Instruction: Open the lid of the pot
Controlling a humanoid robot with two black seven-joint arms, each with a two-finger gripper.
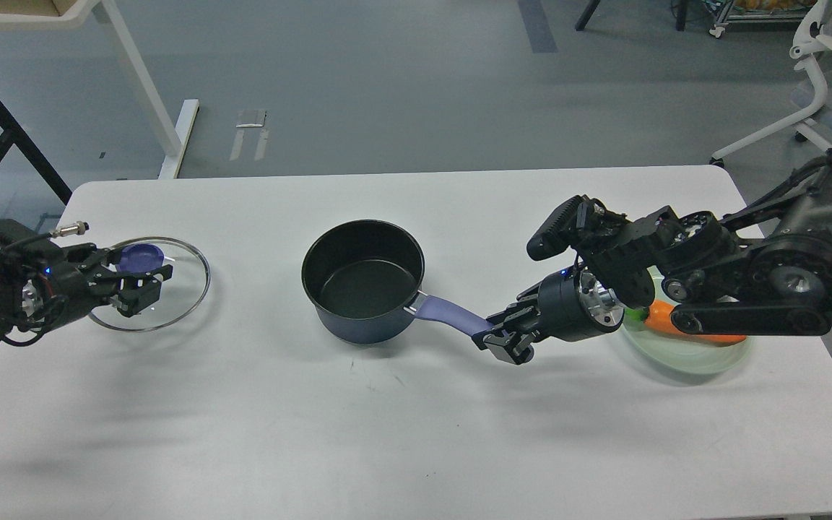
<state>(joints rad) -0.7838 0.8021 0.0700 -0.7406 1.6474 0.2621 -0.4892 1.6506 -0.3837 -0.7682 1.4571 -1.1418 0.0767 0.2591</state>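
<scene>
A dark blue pot (362, 282) stands uncovered in the middle of the white table, its purple handle (452, 316) pointing right. My right gripper (506, 341) is shut on the end of that handle. The glass lid (185, 285) with a purple knob (139, 256) is at the table's left side, low over the surface. My left gripper (140, 283) is shut on the knob. Whether the lid rests on the table or hovers just above it, I cannot tell.
A pale green bowl (690, 356) with a carrot (665, 318) sits at the right, partly behind my right arm. The table's left edge lies close to my left arm. A white chair (817, 79) and table legs stand on the floor beyond.
</scene>
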